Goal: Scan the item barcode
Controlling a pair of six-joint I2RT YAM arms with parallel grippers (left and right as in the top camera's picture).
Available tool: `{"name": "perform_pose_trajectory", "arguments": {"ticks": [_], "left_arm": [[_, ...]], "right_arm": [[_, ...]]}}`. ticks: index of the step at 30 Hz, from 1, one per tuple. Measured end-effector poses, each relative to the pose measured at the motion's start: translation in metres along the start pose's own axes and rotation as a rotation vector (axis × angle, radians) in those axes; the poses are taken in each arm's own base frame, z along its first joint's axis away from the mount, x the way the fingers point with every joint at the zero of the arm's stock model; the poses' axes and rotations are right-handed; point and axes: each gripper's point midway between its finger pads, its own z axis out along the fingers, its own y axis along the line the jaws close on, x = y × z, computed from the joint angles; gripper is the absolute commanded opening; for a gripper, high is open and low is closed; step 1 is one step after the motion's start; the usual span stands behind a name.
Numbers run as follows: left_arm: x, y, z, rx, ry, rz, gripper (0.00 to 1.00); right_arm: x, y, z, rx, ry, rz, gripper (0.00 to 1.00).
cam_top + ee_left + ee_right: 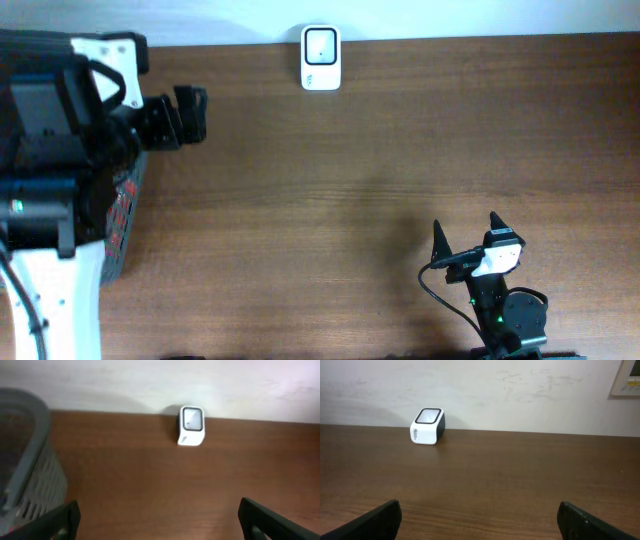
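A brown wood-grain tabletop [340,190] seen from above, with a robot arm at the left side and another near the front right. A small white barcode scanner [321,58], with a dark-framed window on its top face, stands at the far edge of the tabletop, about midway along it, right against a pale wall [520,395]. The left end effector [196,117] is at the upper left and points to the right across the tabletop; its two black fingers are spread wide apart and grip no object. Partly under the left arm, a grey mesh basket [127,215] sits at the left edge of the tabletop; some red shows through its side, but what lies inside cannot be made out. The right end effector [467,232] is near the front right and points toward the far edge; its fingers are likewise wide apart and empty. In the left wrist camera the scanner appears above centre, with the basket's rim at the left. In the right wrist camera the scanner sits off to the left by the wall. Both end effectors are well apart from the scanner
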Motion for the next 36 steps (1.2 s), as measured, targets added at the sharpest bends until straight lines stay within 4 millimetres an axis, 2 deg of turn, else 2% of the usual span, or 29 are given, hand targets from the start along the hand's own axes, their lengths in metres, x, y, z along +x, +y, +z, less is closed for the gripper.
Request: {"name": "perform_pose_trajectory", "arguments": {"ticks": [2,5,7,9,11,14,17,20,21,24,26,29,30,31,33,36], "left_arm": [[-0.007,0.012,0.008,-0.052,0.051,-0.03,0.99],[-0.029,0.038,0.028,-0.116,0.062,-0.066,0.99],[-0.029,0.057,0.04,-0.168,0.092,-0.091,0.99],[-0.028,0.085,0.043,-0.251,0.1,-0.129,0.99],[-0.028,0.113,0.035,-0.336,0.09,-0.179,0.99],[-0.028,0.168,0.011,-0.505,0.048,-0.289,0.99],[-0.024,0.198,-0.005,-0.589,0.031,-0.352,0.99],[-0.016,0.223,-0.011,-0.651,0.048,-0.394,1.0],[-0.009,0.232,-0.01,-0.682,0.072,-0.407,0.77],[0.022,0.259,0.002,-0.783,0.202,-0.436,0.62],[0.04,0.269,0.016,-0.807,0.285,-0.444,0.27],[0.075,0.276,0.034,-0.824,0.446,-0.457,0.0],[0.087,0.276,0.036,-0.829,0.499,-0.471,0.0],[0.107,0.274,0.037,-0.834,0.592,-0.495,0.0],[0.127,0.265,0.033,-0.827,0.699,-0.522,0.0],[0.14,0.241,0.034,-0.719,0.774,-0.592,0.0]], "right_arm": [[0.0,0.0,0.0,0.0,0.0,0.0,0.98],[0.0,0.0,0.0,0.0,0.0,0.0,0.98],[0.0,0.0,0.0,0.0,0.0,0.001,0.98],[0.0,0.0,0.0,0.0,0.0,0.0,0.98],[0.0,0.0,0.0,0.0,0.0,0.001,0.98],[0.0,0.0,0.0,0.0,0.0,0.001,0.98],[0.0,0.0,0.0,0.0,0.0,0.0,0.98],[0.0,0.0,0.0,0.0,0.0,0.0,0.98],[0.0,0.0,0.0,0.0,0.0,0.0,0.98],[0.0,0.0,0.0,0.0,0.0,0.0,0.98],[0.0,0.0,0.0,0.0,0.0,0.0,0.99],[0.0,0.0,0.0,0.0,0.0,0.0,0.98],[0.0,0.0,0.0,0.0,0.0,0.0,0.99],[0.0,0.0,0.0,0.0,0.0,0.001,0.98],[0.0,0.0,0.0,0.0,0.0,0.0,0.98],[0.0,0.0,0.0,0.0,0.0,0.0,0.98]]}}
